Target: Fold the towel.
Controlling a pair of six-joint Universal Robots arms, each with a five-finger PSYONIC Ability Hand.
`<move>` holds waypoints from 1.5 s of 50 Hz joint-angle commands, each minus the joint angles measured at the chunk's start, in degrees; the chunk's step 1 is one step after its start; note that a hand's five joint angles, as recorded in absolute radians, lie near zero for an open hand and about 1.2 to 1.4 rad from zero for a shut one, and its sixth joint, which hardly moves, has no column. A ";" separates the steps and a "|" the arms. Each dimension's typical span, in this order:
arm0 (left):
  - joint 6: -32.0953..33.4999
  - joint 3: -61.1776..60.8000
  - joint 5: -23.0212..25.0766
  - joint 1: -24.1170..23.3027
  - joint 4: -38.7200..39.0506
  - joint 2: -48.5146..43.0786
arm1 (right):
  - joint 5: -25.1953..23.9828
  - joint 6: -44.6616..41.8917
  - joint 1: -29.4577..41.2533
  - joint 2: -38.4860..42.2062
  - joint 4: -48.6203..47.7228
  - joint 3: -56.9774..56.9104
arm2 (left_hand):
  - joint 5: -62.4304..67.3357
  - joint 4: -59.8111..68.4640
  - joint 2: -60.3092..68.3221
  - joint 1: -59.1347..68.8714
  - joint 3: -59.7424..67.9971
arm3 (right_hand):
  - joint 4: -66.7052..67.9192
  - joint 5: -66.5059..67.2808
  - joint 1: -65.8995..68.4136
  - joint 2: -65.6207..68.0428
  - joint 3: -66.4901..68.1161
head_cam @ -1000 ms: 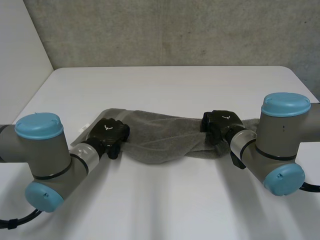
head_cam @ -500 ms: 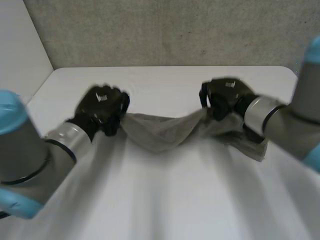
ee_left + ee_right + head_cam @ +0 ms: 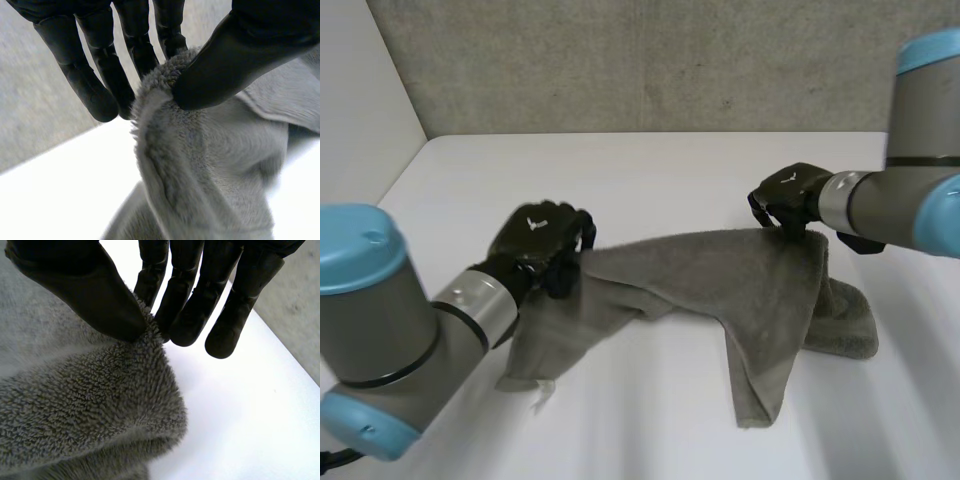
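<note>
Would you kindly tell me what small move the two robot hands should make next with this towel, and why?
Probably draw the hands a little apart and upward. The left robot hand and right robot hand each pinch the top edge of the grey towel, yet it hangs in uneven folds between them, its lower parts resting on the white table. Tautening should flatten it for folding.

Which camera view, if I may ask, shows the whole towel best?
The head view: the towel hangs between the left robot hand and right robot hand, ends drooping to the table. Each wrist view shows up close the edge its hand pinches.
</note>
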 commanded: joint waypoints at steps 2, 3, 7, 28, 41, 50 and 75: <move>0.14 5.98 -0.33 -0.16 0.09 -8.47 | 6.59 0.50 4.55 11.64 -8.43 -14.61 | -15.11 -6.47 -4.65 -2.12 -8.39 | -66.13 -66.04 -66.04 -65.19 -66.11; 0.23 6.95 -0.59 -0.17 0.09 -9.09 | 8.96 1.03 5.25 11.29 -10.54 -14.62 | -15.11 -6.47 -4.65 -2.12 -8.39 | -66.13 -66.04 -66.04 -65.19 -66.11; 0.14 8.62 -1.99 -0.08 0.09 -9.62 | 13.27 2.96 6.22 9.80 -12.32 -13.57 | -15.11 -6.47 -4.65 -2.12 -8.39 | -66.13 -66.04 -66.04 -65.19 -66.11; -0.12 8.37 -4.46 2.56 0.18 -10.68 | 8.63 20.02 6.40 -33.10 -33.94 56.66 | -15.11 -6.47 -4.65 -2.12 -8.39 | -66.13 -66.04 -66.04 -65.19 -66.11; -0.12 8.37 -4.46 2.65 0.18 -11.38 | 8.54 20.99 7.19 -36.09 -52.92 81.44 | -15.11 -6.47 -4.65 -2.12 -8.39 | -60.51 -60.42 -60.42 -59.57 -60.49; -0.12 8.37 -4.55 2.65 0.18 -11.38 | 8.63 20.72 6.75 -30.64 -56.53 82.24 | -15.11 -6.47 -4.65 -2.12 -8.39 | -58.65 -58.55 -58.55 -57.70 -58.62; -0.12 8.28 -4.64 2.65 0.53 -11.38 | 9.16 19.58 6.23 -31.69 -61.98 81.10 | -15.11 -6.47 -4.65 -2.12 -8.39 | -30.22 -30.13 -30.12 -29.27 -30.19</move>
